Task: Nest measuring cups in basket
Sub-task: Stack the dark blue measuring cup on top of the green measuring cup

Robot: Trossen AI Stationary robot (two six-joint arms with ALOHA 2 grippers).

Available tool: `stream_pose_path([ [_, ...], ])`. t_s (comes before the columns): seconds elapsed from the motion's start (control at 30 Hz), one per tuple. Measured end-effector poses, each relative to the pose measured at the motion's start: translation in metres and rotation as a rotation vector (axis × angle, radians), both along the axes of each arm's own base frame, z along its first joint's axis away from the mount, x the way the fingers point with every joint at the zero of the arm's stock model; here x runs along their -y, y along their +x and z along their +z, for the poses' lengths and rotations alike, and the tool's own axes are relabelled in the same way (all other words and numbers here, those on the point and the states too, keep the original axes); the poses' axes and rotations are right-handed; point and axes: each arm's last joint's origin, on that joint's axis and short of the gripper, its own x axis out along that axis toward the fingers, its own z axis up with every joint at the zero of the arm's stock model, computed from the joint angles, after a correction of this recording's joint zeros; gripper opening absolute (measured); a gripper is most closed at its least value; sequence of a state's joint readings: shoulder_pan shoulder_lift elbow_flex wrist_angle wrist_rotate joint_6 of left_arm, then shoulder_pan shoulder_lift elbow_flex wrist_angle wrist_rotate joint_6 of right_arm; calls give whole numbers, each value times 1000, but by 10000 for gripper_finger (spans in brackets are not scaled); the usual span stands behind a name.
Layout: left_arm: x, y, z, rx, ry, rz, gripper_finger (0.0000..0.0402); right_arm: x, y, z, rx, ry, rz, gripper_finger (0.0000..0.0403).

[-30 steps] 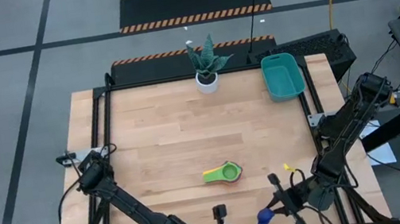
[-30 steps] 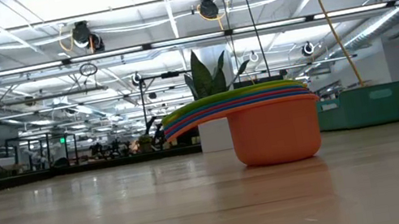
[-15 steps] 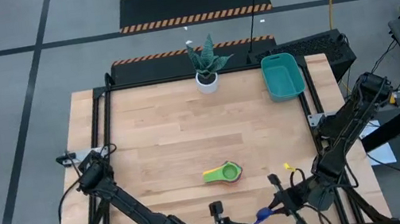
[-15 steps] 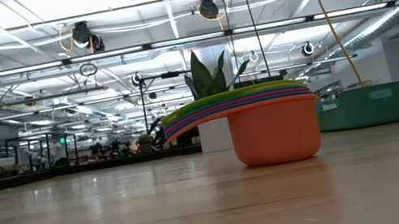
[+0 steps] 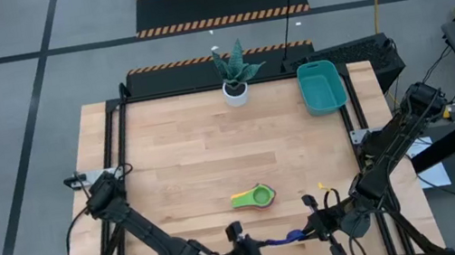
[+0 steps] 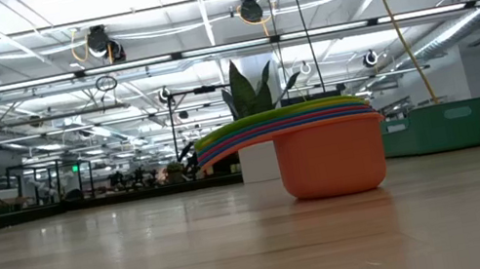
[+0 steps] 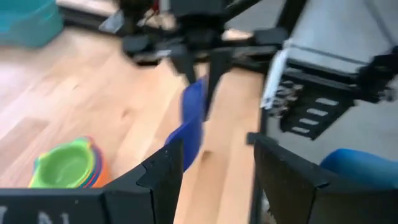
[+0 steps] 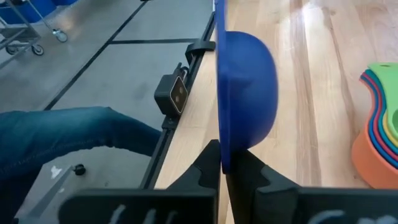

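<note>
A light wooden table (image 5: 187,161) carries three things: a nested stack of measuring cups (image 5: 253,197) near its front middle, a white potted plant (image 5: 233,76) at the back edge, and a teal basket (image 5: 321,87) in the back right corner.

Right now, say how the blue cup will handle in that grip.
Blue cup, pinched edge-on by the right tool, looks like rigid plastic: probably light, unlikely to flex. Its glossy surface might swivel in that pinch; the open left tool waits nearby.
</note>
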State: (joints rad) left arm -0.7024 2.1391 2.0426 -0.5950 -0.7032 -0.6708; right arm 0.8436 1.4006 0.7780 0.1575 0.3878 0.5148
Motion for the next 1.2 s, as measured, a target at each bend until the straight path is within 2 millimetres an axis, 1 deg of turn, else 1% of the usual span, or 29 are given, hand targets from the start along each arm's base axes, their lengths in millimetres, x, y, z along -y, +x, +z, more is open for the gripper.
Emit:
stream_pose_path([
  [0.13, -8, 2, -4, -36, -8, 49, 186, -1, -1, -1, -17, 6, 27, 1],
  [0.23, -11, 4, -4, -35, 1, 51, 180, -1, -2, -2, -33, 4, 48, 1],
  [0.47, -17, 8, -5, -43, 19, 67, 180, -2, -4, -3, -50, -9, 68, 1],
  [0.6, -18, 10, -6, -62, -27, 33, 181, -2, -4, -3, -51, -9, 80, 1],
  [0.83, -21, 16, -27, -77, -48, 14, 208, -2, -4, -3, -44, -22, 89, 1],
  [0.93, -22, 19, -38, -61, -72, 21, 210, -2, -4, -3, -44, -23, 90, 1],
  [1.03, -21, 22, -43, -34, -64, -1, 197, -2, -4, -3, -43, -24, 90, 1],
  [1.2, -19, 23, -41, -3, -56, -35, 152, -2, -4, -3, -44, -27, 91, 1],
])
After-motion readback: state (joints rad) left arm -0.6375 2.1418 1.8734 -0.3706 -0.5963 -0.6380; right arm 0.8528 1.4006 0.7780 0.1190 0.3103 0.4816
